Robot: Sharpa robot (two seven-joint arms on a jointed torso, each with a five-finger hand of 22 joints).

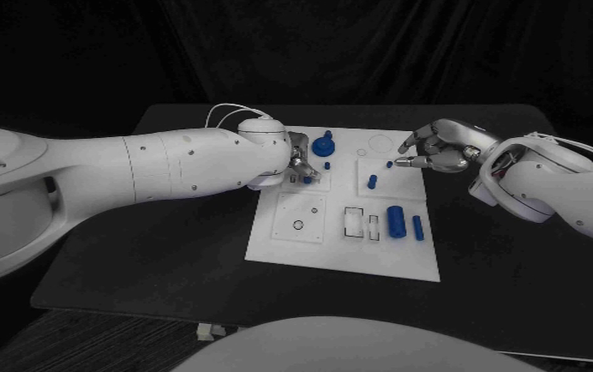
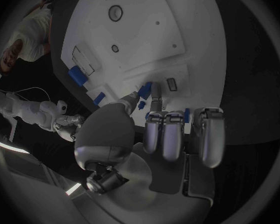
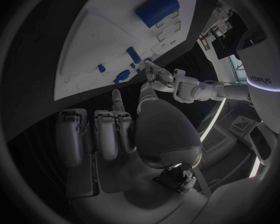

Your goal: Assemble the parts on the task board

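a black table (image 1: 185, 243) stands before a dark curtain (image 1: 296, 29).

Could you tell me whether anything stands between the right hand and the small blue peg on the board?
Nothing visible does: the right hand hovers open just beside the small blue peg, with bare task board between them.

The task board (image 1: 278, 243) lies mid-table (image 1: 148, 243), the left robot hand (image 1: 296, 162) over its far-left corner, parts (image 1: 397, 221) right.

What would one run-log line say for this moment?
left hand: at small blue piece on white board | right hand: over board's far right, holding nothing
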